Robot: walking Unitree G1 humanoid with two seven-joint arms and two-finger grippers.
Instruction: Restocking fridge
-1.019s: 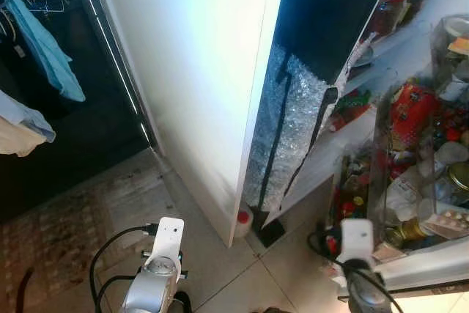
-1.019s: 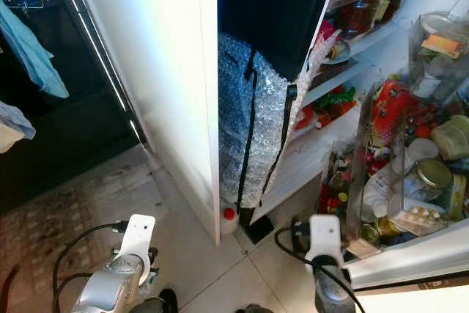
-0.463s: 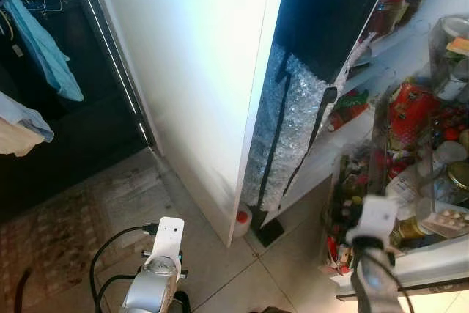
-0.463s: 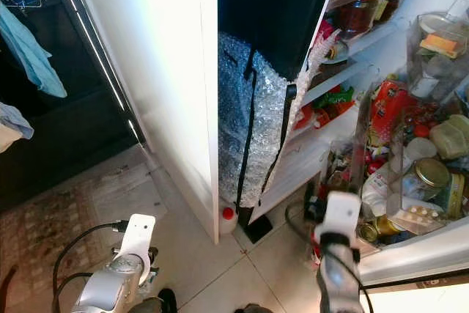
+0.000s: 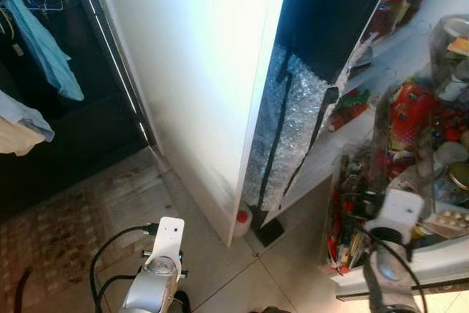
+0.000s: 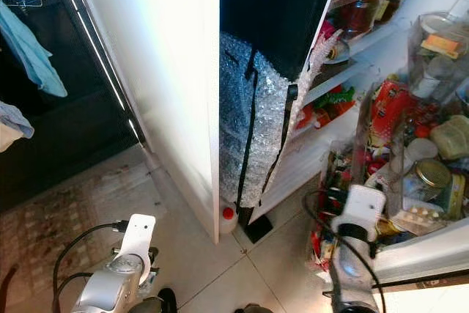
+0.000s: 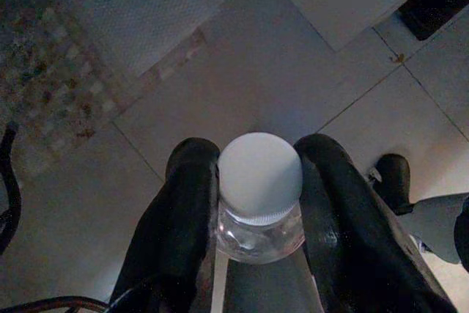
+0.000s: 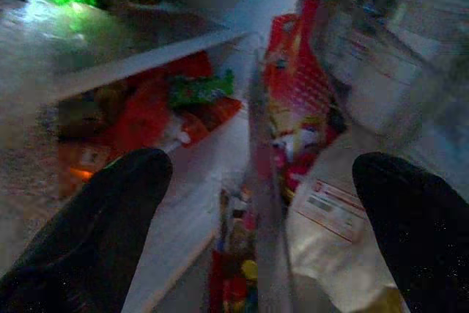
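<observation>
Reaching deeper, right pincer (image 8: 256,203), fingers spread, has advanced toward the fridge door shelf (image 6: 410,251); left pincer (image 7: 256,203) grips bottle (image 7: 259,188), unstocked.

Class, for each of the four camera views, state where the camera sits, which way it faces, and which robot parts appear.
Left eye, right eye: on the head, facing down at the open fridge door; both arms show.
Left wrist: on the left arm, facing the floor; left claw clamps a white-capped bottle.
Right wrist: facing the door shelves; right claw open.
Shared: the red packet, also seen from the head.
</observation>
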